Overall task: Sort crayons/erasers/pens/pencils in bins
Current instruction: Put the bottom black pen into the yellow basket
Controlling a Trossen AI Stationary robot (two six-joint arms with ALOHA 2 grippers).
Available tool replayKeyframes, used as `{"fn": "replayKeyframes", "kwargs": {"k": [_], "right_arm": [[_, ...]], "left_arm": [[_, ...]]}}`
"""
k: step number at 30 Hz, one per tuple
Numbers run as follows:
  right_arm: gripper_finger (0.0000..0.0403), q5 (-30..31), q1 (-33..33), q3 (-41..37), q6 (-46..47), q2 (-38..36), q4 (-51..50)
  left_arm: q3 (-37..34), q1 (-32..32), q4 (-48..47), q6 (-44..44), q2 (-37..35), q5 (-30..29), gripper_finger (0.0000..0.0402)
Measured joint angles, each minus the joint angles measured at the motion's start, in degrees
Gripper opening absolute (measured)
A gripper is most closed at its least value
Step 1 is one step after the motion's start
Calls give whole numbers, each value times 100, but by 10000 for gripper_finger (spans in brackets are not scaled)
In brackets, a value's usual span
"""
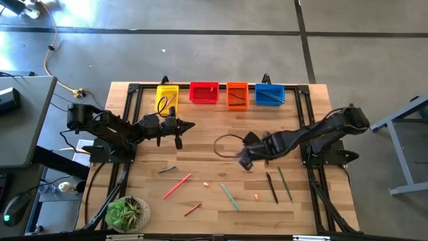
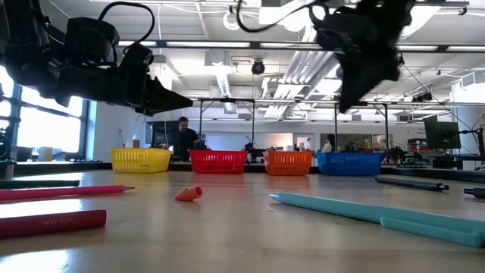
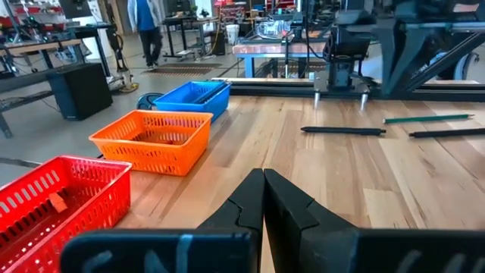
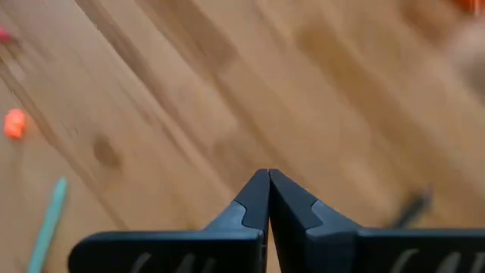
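Bins, four small plastic trays [image 1: 204, 93] in a row at the table's far edge, seem partly filled; sticks and pale orange eraser nubs [image 1: 206, 183] remain strewn. My right gripper [image 1: 245, 163] hovers pinched together, empty.

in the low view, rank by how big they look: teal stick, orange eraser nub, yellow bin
1. teal stick, nearest the camera, so its size is inflated
2. yellow bin, far back, so it looks smaller than it is
3. orange eraser nub, clearly smallest
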Motion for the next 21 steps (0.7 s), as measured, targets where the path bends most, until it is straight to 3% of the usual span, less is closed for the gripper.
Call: {"fn": "replayKeyframes", "kwargs": {"k": [6,16,21], "right_arm": [[14,-466,573,-2,1589,1,-930],[135,-1075,1587,-201,4034,4,-1238],[167,-1214,2055,-399,4976,136,-1188]], "left_arm": [[28,0,16,173,2,-7,0],[44,0,20,191,4,-20,0],[44,0,20,232,4,-20,0]]}}
